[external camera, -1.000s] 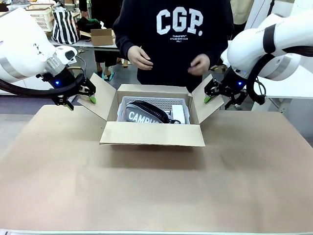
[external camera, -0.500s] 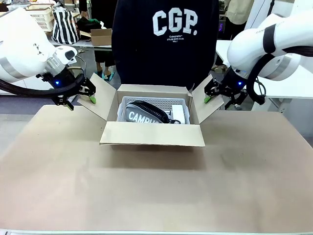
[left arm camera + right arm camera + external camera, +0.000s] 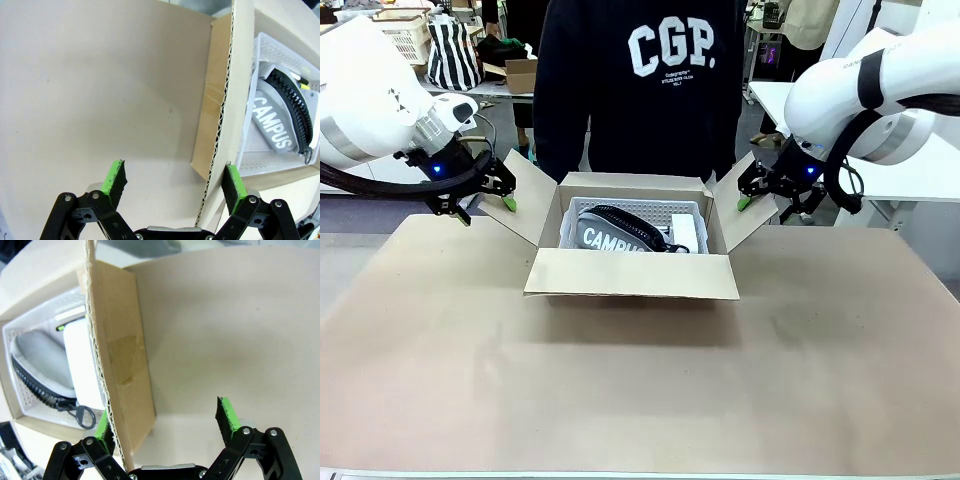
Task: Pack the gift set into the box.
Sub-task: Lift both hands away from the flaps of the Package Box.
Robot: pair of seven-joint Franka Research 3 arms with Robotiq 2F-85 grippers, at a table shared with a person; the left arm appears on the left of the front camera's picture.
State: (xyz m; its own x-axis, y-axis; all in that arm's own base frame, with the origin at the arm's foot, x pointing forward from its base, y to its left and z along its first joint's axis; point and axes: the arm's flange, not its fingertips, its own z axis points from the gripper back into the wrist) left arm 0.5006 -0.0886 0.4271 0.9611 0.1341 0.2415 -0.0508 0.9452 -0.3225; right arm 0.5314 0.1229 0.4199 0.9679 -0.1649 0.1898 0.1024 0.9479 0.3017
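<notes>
The box stands open toward 12 o'clock on the brown surface, holding a white tray with a grey CAMPUS pouch. At the box's 10 o'clock the left gripper has its jaws apart astride the left flap. At 2 o'clock the right gripper straddles the right flap, jaws likewise apart.

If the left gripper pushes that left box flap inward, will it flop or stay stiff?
The left flap likely stays stiff: its edge shows corrugated board. It should swing at its fold, since it stands angled outward. The box may slide slightly on the smooth paper table cover.
</notes>
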